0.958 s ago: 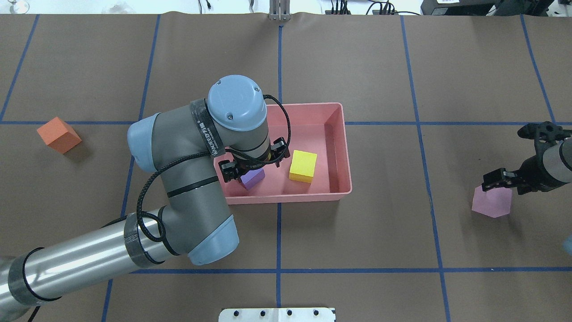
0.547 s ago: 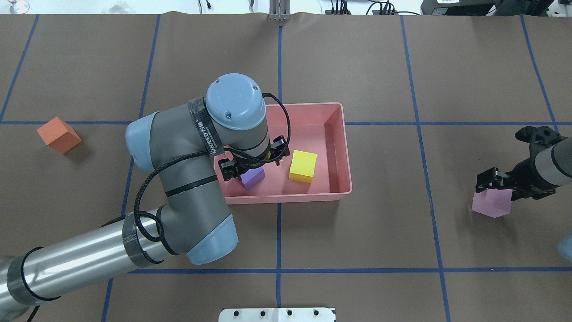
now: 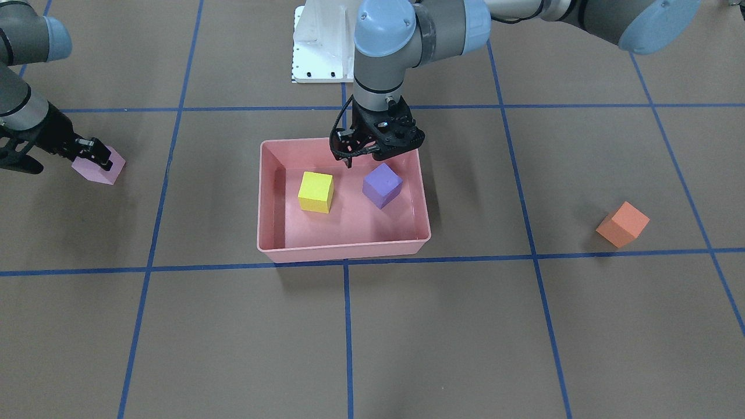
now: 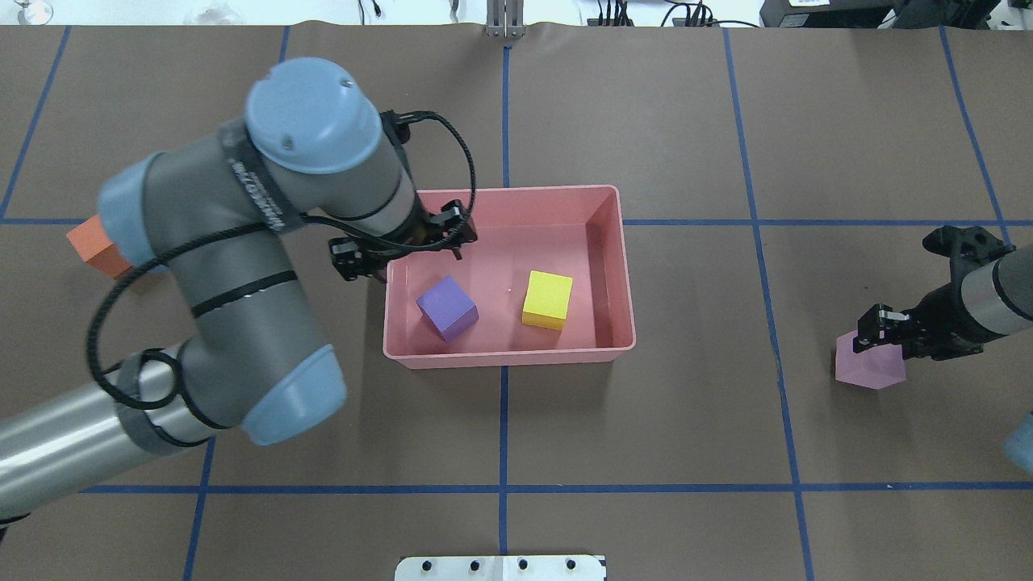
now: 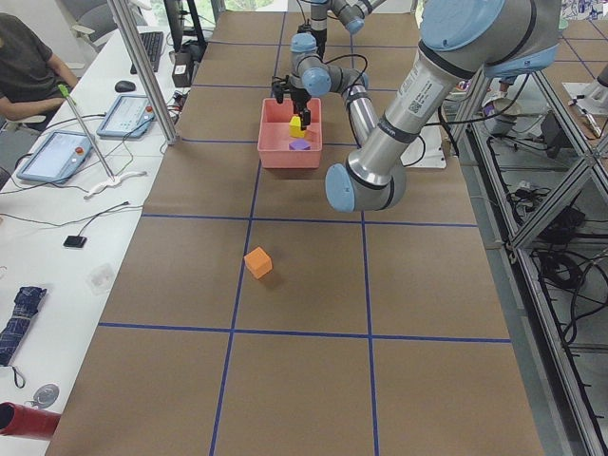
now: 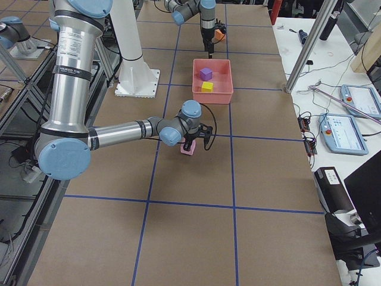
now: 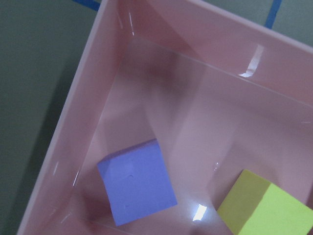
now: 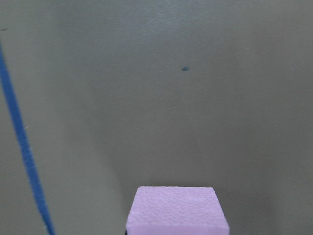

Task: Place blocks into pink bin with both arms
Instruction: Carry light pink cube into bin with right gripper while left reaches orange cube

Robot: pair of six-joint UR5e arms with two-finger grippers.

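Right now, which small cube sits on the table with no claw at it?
The small orange cube: the yellow cube and purple cube lie in the salmon-pink bin, the right gripper is at the light-pink cube.

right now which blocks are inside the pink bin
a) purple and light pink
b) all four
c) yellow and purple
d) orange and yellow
C: the yellow block and the purple block rest on the floor of the pink bin, while the orange block and the light pink block are outside it.
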